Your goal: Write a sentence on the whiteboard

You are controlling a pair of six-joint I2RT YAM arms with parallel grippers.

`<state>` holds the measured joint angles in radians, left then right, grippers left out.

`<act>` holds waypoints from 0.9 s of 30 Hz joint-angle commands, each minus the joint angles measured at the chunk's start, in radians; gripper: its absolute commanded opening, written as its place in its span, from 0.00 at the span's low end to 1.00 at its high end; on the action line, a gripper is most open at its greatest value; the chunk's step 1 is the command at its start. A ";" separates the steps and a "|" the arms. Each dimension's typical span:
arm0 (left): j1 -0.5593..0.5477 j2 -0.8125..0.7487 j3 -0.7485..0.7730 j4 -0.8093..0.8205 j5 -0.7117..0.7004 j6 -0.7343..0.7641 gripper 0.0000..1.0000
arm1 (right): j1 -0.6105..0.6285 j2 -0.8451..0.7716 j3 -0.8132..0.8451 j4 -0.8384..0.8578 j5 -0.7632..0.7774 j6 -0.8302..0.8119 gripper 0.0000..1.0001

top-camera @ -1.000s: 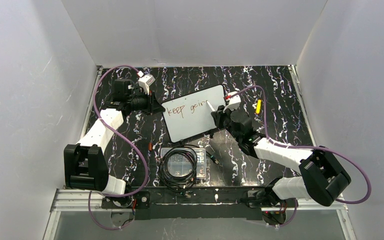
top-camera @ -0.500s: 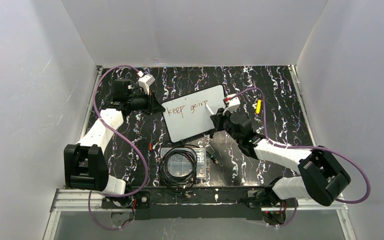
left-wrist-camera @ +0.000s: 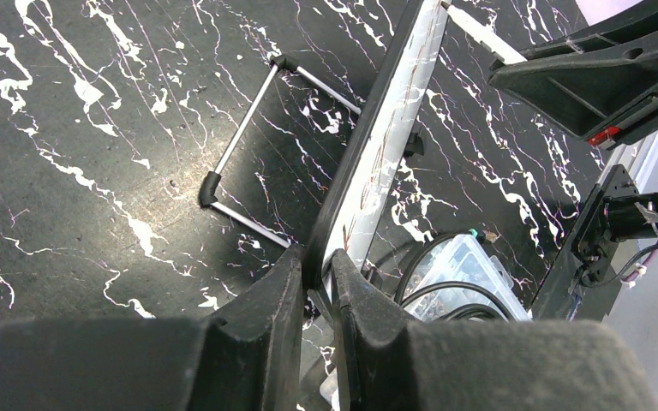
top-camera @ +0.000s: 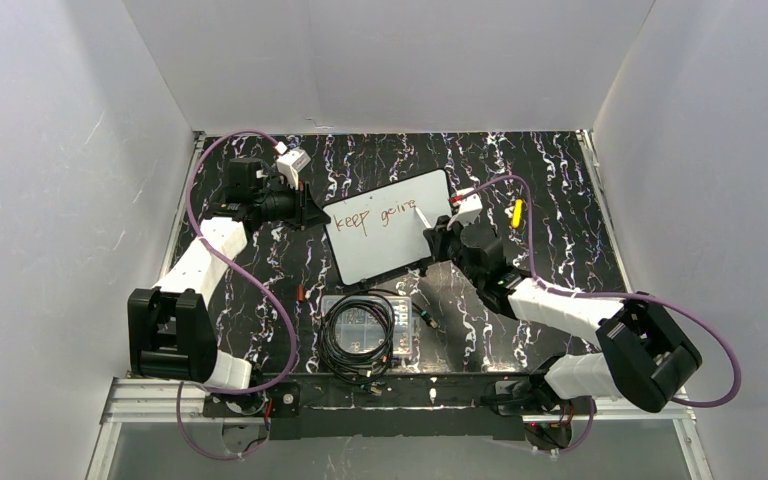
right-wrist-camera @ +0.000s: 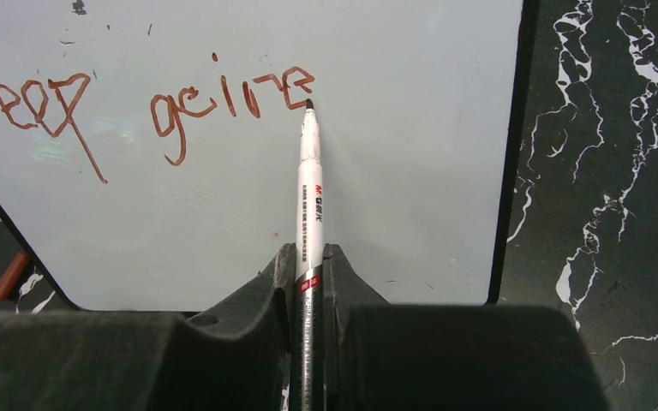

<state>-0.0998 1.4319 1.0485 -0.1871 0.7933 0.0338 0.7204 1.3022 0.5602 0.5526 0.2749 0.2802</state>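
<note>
Whiteboard [top-camera: 388,252] is stood at a tilt near the middle of the black, white-veined tabletop [top-camera: 550,170], its written face turned toward the right arm. Its left edge is clamped between the narrowly set fingers of the left gripper [left-wrist-camera: 317,267]. In the left wrist view the board is seen edge-on, and a wire stand [left-wrist-camera: 244,163] is seen resting on the tabletop behind it.

A white marker [right-wrist-camera: 309,193] is gripped between the fingers of the right gripper [right-wrist-camera: 308,257], which are closed tightly on its barrel. Its dark tip is pressed against the board at the end of the last stroke.

Only part of the sentence [right-wrist-camera: 137,107] is written, in reddish-brown ink along the upper part of the board: "keep", then a second word that reads "goin", followed by an unfinished letter. The lower part of the board is left blank.

A clear plastic box [top-camera: 365,328] with a coiled black cable lying on top of it is placed on the tabletop just in front of the board. A small reddish-brown cap [top-camera: 301,293] is seen to the box's left, and a small yellow object [top-camera: 517,212] lies to the right of the board.
</note>
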 commanded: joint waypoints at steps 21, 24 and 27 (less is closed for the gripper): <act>0.008 -0.040 0.037 0.000 -0.011 0.022 0.00 | -0.003 -0.004 0.015 -0.014 0.019 0.012 0.01; 0.008 -0.039 0.037 0.000 -0.011 0.022 0.00 | -0.003 -0.006 -0.002 -0.022 0.012 0.026 0.01; 0.008 -0.040 0.036 0.000 -0.010 0.021 0.00 | -0.003 -0.007 -0.015 -0.032 0.006 0.043 0.01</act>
<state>-0.0998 1.4319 1.0485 -0.1871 0.7933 0.0338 0.7200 1.3025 0.5671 0.5266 0.2840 0.2928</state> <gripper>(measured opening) 0.140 0.214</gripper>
